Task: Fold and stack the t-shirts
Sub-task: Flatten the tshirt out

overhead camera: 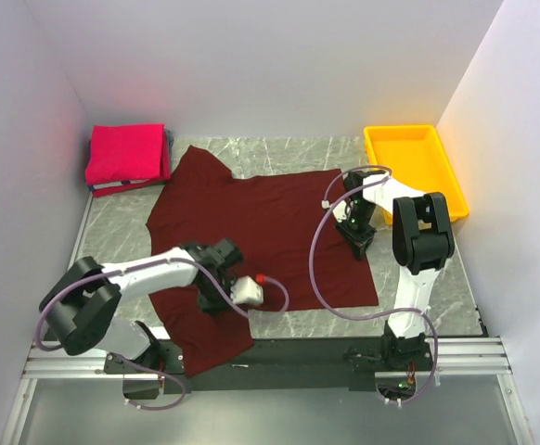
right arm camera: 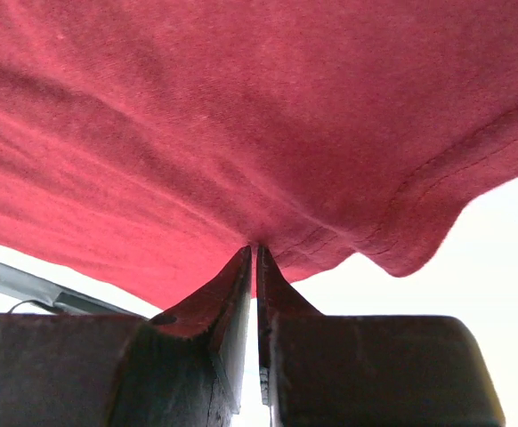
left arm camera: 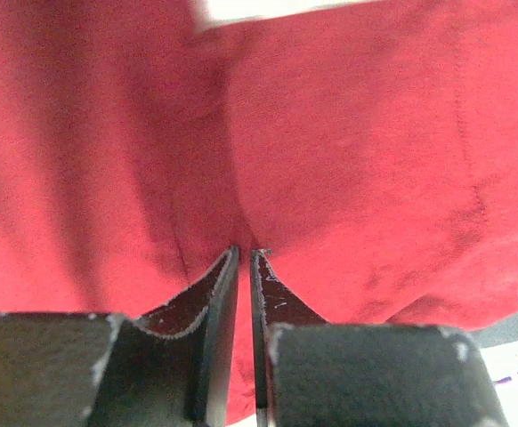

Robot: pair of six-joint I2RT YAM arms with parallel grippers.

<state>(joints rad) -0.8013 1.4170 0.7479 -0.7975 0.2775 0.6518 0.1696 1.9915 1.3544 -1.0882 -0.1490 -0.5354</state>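
Top view: dark maroon t-shirt (overhead camera: 270,218) spread across marble counter (overhead camera: 437,278), near-left corner hanging over front edge. Folded pinkish-red t-shirt (overhead camera: 124,153) at far-left corner, yellow tray (overhead camera: 414,159) at far right. Left end effector (overhead camera: 216,298) down on maroon shirt's near-left part, right end effector (overhead camera: 358,236) at its right edge.
Left wrist: fingers nearly together, pinching a pucker of maroon cloth at tips.
Right wrist: fingers pressed together, clamping maroon cloth near hem, fabric fanning out from tips.
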